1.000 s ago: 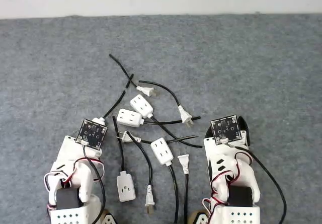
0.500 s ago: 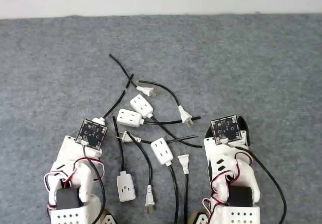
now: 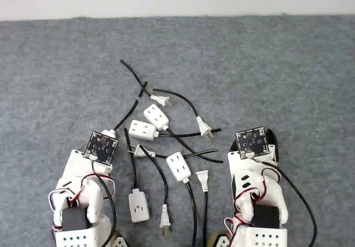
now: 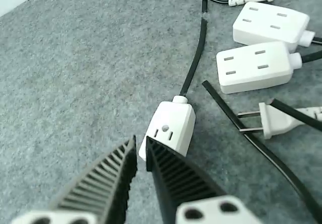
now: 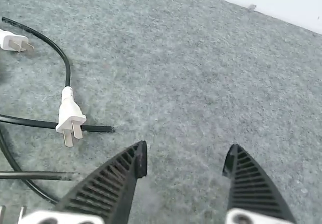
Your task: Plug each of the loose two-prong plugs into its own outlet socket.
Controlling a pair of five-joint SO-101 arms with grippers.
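The grey felt worktop (image 3: 288, 80) carries white outlet sockets and two-prong plugs on short black cords, scattered between the left arm (image 3: 83, 191) and the right arm (image 3: 256, 197).

The left gripper (image 4: 141, 152) has its jaws drawn almost together, a thin slit between them, and holds nothing. Its tips sit right at the near end of the tip socket (image 4: 171, 127), which lies in line with the gripper, its cord leaving the far end. Whether they touch cannot be told. The right gripper (image 5: 188, 152) is spread wide and empty over bare felt.

Mid-worktop, the slanted socket (image 3: 156, 115) and the crosswise socket (image 3: 143, 129) lie side by side. The middle socket (image 3: 178, 166) lies diagonally, and the near socket (image 3: 138, 205) lies face up, running near to far.

- The far plug (image 3: 161, 99) points its prongs to the right.
- The right-hand plug (image 3: 204, 127) points toward the right arm.
- The centre plug (image 3: 202, 179) points away from the arms.
- The near plug (image 3: 165, 220) points toward them.
- The small plug (image 3: 138, 151) points left.

All five plugs lie loose.
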